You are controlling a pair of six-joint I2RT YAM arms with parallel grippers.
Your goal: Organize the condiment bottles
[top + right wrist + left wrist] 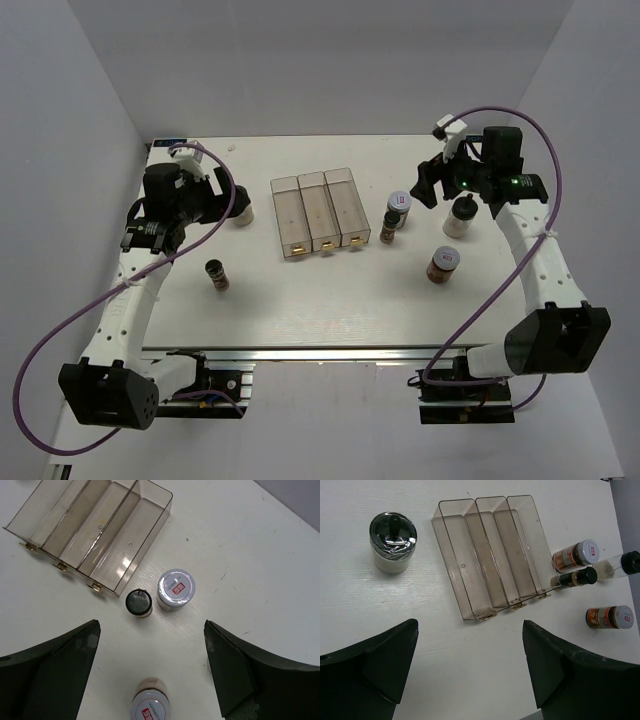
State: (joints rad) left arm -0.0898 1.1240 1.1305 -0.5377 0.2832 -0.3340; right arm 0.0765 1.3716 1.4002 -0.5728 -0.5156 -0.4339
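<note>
nothing is sorted yet, by the look of it: all six jars stand on the white table [300,300], outside the clear three-compartment plastic tray [285,215], and each of its three long compartments is bare.

left of the tray, a white jar with a dark cap [393,542] stands near the left claw [470,630]. a slim dark-brown jar with a black cap [216,274] stands by itself, nearer the arm bases.

right of the tray, a wider brown jar with a pale round lid [175,588] and a second slim dark-brown jar [137,602] stand just beside each other, close to the tray's right wall. further right are the second white jar [459,215], near the right claw [151,630], and another brown pale-lidded jar [444,264], apart from the rest and toward the near edge.

both claws are spread wide with nothing between the fingers. all six placements seem left to do, likely one matching pair to each compartment.
</note>
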